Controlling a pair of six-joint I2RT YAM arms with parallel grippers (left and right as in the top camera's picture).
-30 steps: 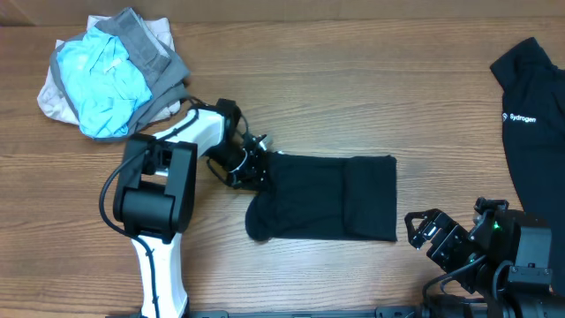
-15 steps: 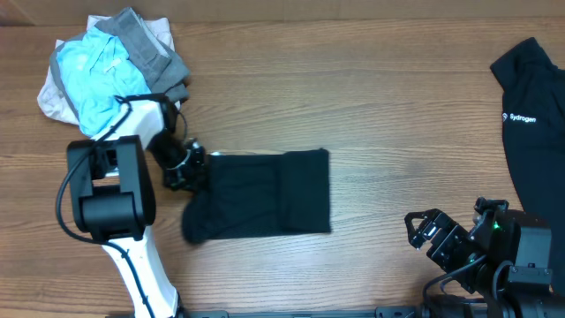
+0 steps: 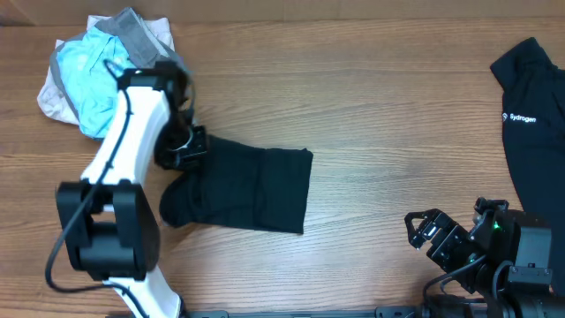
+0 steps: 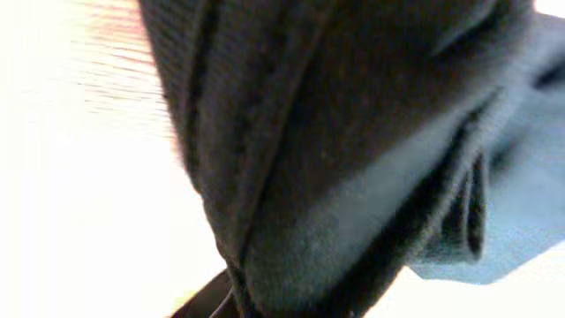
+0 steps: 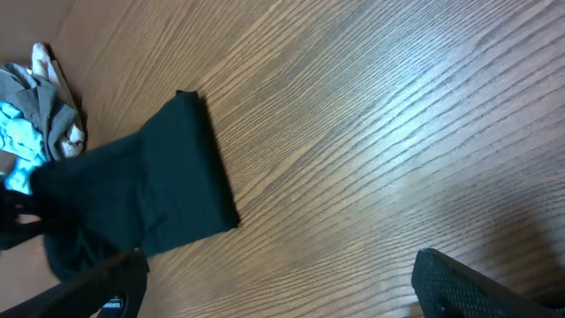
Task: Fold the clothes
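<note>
Entry: the left hand [image 3: 183, 148] is clenching the upper left corner of the clothes [image 3: 243, 190]. Its wrist view is filling about halfway with bunched black knit, pinched into ridges close to the lens. The right hand [image 3: 422, 231] is sitting released at the lower right of the overhead frame, jaws standing wide. It is holding nothing and is well apart from the garment.

The clothes are lying left of centre on the tabletop [image 3: 397, 97], folded into a compact dark rectangle. The rectangle is tilting slightly, its right edge dropping toward the lower right. Its lower left corner is bulging out rounded rather than square. The light-blue and grey bundle [image 3: 97, 75] is sitting in the upper left of the frame, near the clenched hand. The lettered black garment [image 3: 534, 115] is lying at the far right edge, well apart.

Handling judgement: the fabric is looking soft, light and limp, creasing wherever it is pinched. Nothing about it is fragile. The matte knit is probably gripping the wood a little rather than gliding. A pull from a single corner is therefore likely to skew the layers or open the fold. The best hold is looking like an edge or corner where all layers are caught together, kept low to the tabletop. The rounded lower left bulge is wanting a tidy.
</note>
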